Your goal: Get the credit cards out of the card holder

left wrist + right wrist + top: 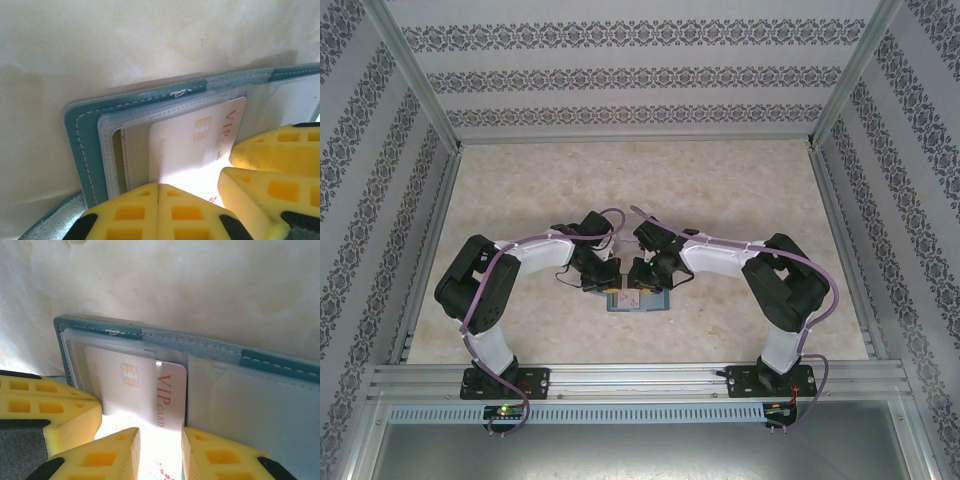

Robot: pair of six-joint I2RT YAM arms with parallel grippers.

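Your wallet sits lower centre of the top view, lying open on the table, just past the two arm bases. Both grippers meet right over it: left gripper on its left edge, right gripper on its middle.

Left wrist view: your left gripper is at bottom centre with its jaws fully closed, pads flat against each other and nothing between them. The tips sit over the left part of the wallet, touching the clear sleeves. The card lies centre frame, pale with a gold chip and red "VIP" lettering, part way out of its sleeve. The right gripper's yellow fingers come in from the right edge, on top of the card's near right corner.

Right wrist view: your right gripper is at bottom centre, jaws set narrow, with a clear gap between the pads. The card runs down into that gap and its bright face shows between the two fingers. The left pad overlaps the card and the right pad sits just at the card's right edge. You can't tell whether the pads press on it. The left gripper's finger fills the lower left, touching the card's left side. The wallet spans the frame at a slant, teal stitched border along the top, and the empty clear sleeves sit to the right of the card.

One card is readable. You can't tell whether more sit behind it.
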